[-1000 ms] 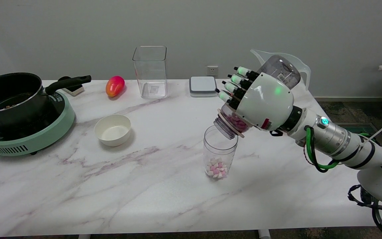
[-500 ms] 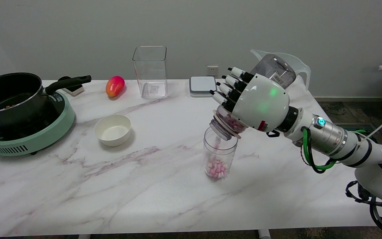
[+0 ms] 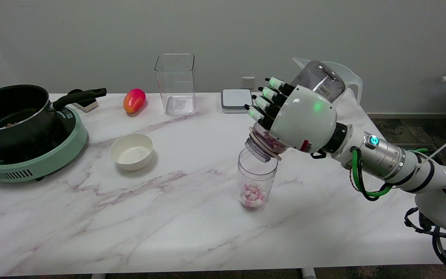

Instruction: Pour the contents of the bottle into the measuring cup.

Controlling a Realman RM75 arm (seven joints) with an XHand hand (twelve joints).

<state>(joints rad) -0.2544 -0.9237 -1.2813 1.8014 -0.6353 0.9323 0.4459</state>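
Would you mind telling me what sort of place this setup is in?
Probably a lab's mock kitchen: a marble-patterned table against a bare wall, a black pot on a green cooktop, and a white bowl.

Right hand (image 3: 302, 122) raised on an outstretched arm, fingers (image 3: 263, 102) seemingly curled around something.

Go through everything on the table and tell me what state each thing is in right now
Right hand: grips the bottle.
Bottle: uncapped, tipped mouth-down over the measuring cup, pink pieces at its neck.
Measuring cup: upright, pink and white pieces on its bottom.
White bowl: upright, looks empty.
Square clear container: upright, open, empty.
Black pot: on the green cooker, no lid.
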